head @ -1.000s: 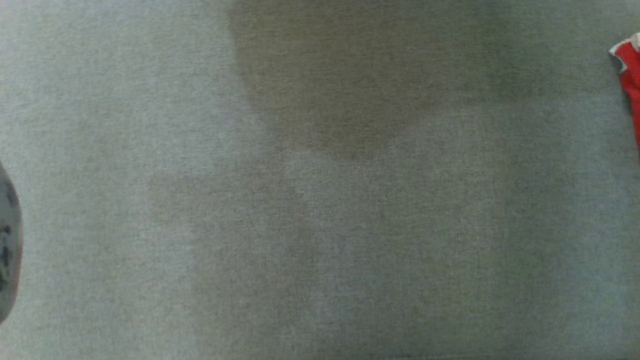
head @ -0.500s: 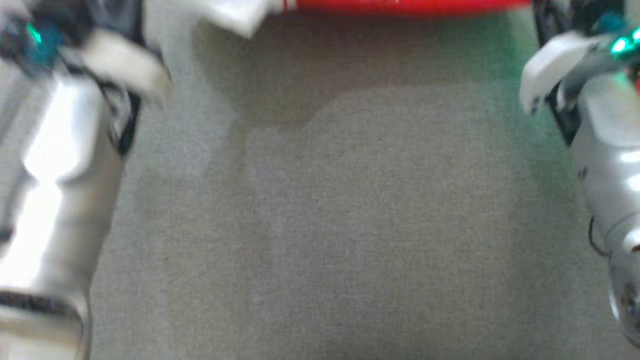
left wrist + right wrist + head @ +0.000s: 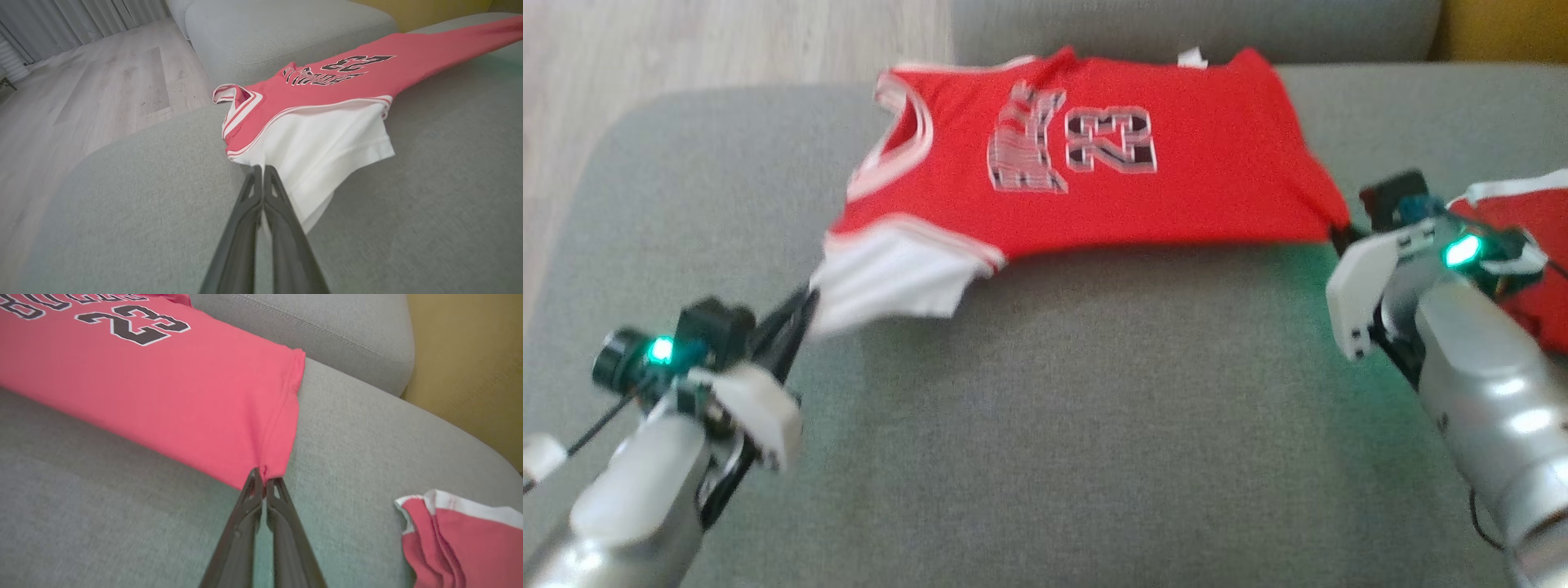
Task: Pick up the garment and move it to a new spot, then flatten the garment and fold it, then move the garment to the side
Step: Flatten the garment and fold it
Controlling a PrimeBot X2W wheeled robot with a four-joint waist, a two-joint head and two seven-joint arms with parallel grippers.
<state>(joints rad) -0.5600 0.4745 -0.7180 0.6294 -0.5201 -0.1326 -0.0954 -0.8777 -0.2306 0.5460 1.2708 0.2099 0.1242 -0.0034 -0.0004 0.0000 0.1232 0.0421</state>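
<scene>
Two corners of the red jersey (image 3: 1176, 196) are pinched: left gripper (image 3: 261, 170) clamps the white sleeve (image 3: 327, 163), right gripper (image 3: 264, 474) the hem (image 3: 286, 428).

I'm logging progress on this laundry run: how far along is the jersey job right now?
Done: the jersey is picked up, with the left gripper shut on its white sleeve and the right gripper shut on a red hem corner. In hand: it is held stretched between them over the sofa cushion. Left: laying it flat, folding it and moving it to the side.
</scene>
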